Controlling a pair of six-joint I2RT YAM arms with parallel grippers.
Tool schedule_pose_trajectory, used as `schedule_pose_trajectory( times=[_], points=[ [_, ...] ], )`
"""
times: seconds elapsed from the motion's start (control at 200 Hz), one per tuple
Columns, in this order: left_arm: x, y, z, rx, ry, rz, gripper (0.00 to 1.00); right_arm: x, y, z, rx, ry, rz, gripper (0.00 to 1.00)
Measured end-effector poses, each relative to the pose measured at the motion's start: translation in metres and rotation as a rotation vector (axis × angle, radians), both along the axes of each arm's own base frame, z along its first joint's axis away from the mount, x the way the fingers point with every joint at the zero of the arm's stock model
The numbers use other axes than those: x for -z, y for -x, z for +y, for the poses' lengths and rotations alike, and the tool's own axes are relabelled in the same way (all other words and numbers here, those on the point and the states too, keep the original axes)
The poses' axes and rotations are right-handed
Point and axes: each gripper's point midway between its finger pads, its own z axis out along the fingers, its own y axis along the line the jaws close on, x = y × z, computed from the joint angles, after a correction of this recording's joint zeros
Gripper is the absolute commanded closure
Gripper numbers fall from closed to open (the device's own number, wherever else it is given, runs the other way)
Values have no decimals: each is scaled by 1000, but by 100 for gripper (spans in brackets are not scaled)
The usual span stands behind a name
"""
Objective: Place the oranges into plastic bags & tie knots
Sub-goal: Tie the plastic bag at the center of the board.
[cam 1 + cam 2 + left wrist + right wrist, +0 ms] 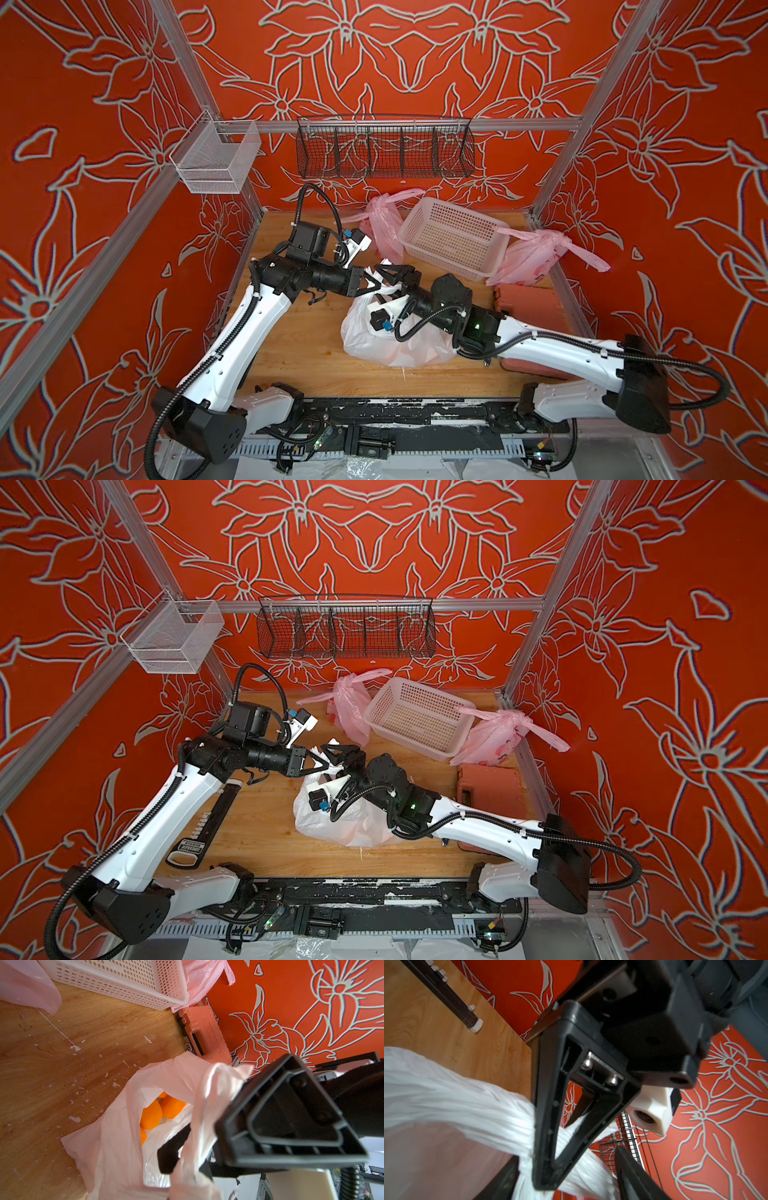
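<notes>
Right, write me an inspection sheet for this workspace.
Surface: wooden tabletop, white specks.
Job's things: white plastic bag at centre, unknotted, orange mandarins inside; left pink plastic bag and right pink plastic bag at the back, both seemingly knotted.
Clutter: white perforated plastic basket, empty; salmon plastic case; black handled strip under the left arm.
Tools: left tool shut on the white bag's handle; right tool open around the twisted handles.
Cables: black corrugated cables loop off both arms; one hangs over the white bag.
Surroundings: red floral walls; black wire basket and white mesh basket on the rail, empty.
</notes>
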Motion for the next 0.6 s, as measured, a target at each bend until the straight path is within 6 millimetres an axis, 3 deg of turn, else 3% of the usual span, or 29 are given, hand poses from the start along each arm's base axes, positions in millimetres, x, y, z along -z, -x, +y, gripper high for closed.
schedule_pose_trajectory(
  times=[0.1, 0.275, 0.595],
  points=[
    [0, 1, 0, 2, -1, 0, 90, 6, 0, 1, 1, 14, 12, 57],
    [-1, 3, 1, 4, -1, -5, 76, 12, -1, 1, 7, 25, 39, 73],
    [-1, 6, 3, 1, -9, -3, 71, 15, -4, -1, 21, 10, 81, 100]
  ],
)
